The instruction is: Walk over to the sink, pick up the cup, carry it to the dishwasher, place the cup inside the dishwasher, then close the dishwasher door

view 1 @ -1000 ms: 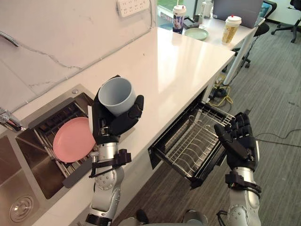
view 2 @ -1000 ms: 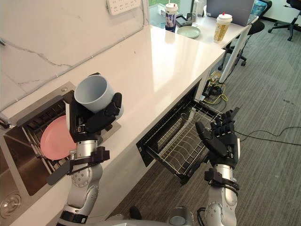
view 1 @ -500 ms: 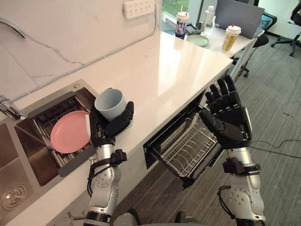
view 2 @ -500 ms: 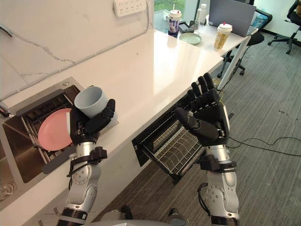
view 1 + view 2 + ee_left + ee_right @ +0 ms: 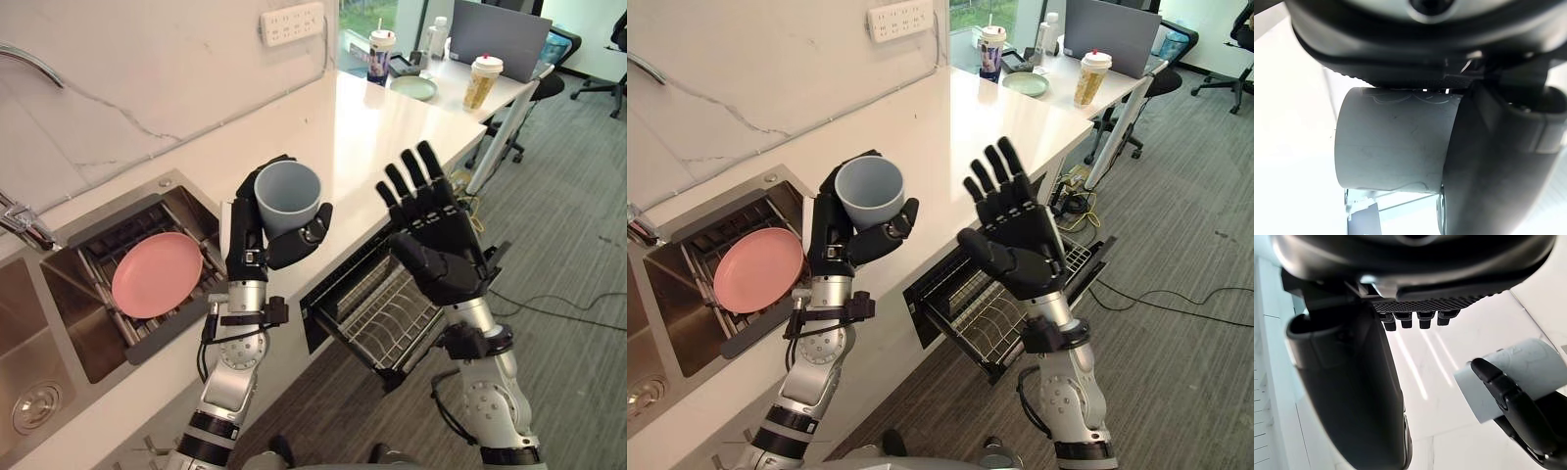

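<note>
I'm seeing the grey cup (image 5: 288, 196) sitting in my left hand (image 5: 253, 250). Fingers and thumb are curling round its wall, mouth tilting up toward the head camera. It's being held up over the front edge of the white countertop (image 5: 382, 117).

My right hand (image 5: 436, 245) is standing upright just beside it, fingers spread straight, gripping nothing, above the open dishwasher (image 5: 323, 318) with its wire rack (image 5: 397, 313) pulled out.

In the sink (image 5: 69, 338) a pink plate (image 5: 157, 287) is lying on a dark rack. Two lidded drink cups (image 5: 479, 78) and a green plate (image 5: 415, 86) are standing far back.
</note>
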Robot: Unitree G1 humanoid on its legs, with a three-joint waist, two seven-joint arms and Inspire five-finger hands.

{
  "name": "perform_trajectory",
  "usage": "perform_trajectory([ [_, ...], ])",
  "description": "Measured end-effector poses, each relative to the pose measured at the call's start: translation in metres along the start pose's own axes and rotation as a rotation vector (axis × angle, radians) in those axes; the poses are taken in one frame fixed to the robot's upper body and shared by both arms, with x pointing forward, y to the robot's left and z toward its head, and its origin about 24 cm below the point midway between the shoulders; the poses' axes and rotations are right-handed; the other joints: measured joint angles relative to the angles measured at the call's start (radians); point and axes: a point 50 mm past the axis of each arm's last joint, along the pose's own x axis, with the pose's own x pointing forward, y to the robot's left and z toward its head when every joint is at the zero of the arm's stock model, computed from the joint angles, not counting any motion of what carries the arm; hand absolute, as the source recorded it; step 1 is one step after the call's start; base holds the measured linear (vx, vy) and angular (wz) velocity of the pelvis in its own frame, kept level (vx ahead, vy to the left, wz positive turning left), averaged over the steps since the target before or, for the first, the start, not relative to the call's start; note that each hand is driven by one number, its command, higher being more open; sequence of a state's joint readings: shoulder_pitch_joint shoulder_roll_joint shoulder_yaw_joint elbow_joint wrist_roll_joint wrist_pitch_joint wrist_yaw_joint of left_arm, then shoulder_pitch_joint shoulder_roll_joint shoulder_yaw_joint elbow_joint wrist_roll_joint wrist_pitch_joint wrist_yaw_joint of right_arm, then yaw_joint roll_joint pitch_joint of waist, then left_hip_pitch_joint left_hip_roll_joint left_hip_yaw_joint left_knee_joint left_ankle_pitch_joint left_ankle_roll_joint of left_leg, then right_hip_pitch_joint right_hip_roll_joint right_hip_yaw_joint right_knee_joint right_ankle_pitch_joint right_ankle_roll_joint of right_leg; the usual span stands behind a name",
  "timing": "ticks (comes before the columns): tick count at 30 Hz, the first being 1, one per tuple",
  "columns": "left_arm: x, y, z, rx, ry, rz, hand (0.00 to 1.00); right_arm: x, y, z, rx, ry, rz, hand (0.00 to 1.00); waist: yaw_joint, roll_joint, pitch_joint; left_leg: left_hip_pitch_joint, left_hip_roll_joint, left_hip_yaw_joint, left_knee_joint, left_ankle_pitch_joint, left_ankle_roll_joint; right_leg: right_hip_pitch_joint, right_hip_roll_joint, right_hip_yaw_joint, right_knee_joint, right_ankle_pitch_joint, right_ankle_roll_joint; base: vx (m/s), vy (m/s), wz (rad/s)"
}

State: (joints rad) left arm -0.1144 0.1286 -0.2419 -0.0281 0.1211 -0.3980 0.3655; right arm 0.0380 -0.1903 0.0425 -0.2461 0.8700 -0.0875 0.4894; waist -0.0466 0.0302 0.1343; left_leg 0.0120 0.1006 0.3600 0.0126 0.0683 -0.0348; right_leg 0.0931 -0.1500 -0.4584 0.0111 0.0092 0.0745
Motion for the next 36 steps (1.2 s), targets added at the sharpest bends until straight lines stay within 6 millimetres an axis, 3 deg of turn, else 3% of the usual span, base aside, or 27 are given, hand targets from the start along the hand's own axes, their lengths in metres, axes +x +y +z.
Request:
perform_trajectory([
  [6,0.000,-0.001,-0.003,0.085,0.018,-0.007,0.00,0.015,0.007,-0.008,-0.089,0.056,-0.027,1.00,0.003,0.003,-0.002,0.005,-0.012,-0.024,-0.038,0.029,0.004,0.005,-0.002,-0.026,-0.001,0.001,0.001,-0.01,0.009,0.14],
  [13,0.000,-0.020,-0.001,0.096,0.017,-0.107,0.00,0.030,0.014,-0.016,-0.217,0.112,-0.049,1.00,0.007,0.015,-0.010,0.004,-0.019,-0.048,-0.048,0.038,0.006,0.016,-0.003,-0.045,-0.010,0.003,0.005,-0.01,0.007,0.09],
  [18,0.002,-0.029,0.002,0.091,0.011,-0.152,0.00,0.034,0.011,-0.017,-0.251,0.146,-0.062,1.00,0.007,0.033,-0.021,0.004,-0.021,-0.056,-0.053,0.042,0.007,0.019,-0.002,-0.055,-0.013,0.004,0.005,0.01,0.002,0.03],
  [36,0.002,-0.036,0.010,0.101,-0.033,-0.189,0.00,0.046,0.006,-0.028,-0.321,0.240,-0.116,1.00,0.017,0.037,-0.024,0.006,-0.025,-0.073,-0.064,0.054,0.009,0.029,-0.001,-0.071,-0.016,0.004,0.005,0.00,0.002,0.03],
])
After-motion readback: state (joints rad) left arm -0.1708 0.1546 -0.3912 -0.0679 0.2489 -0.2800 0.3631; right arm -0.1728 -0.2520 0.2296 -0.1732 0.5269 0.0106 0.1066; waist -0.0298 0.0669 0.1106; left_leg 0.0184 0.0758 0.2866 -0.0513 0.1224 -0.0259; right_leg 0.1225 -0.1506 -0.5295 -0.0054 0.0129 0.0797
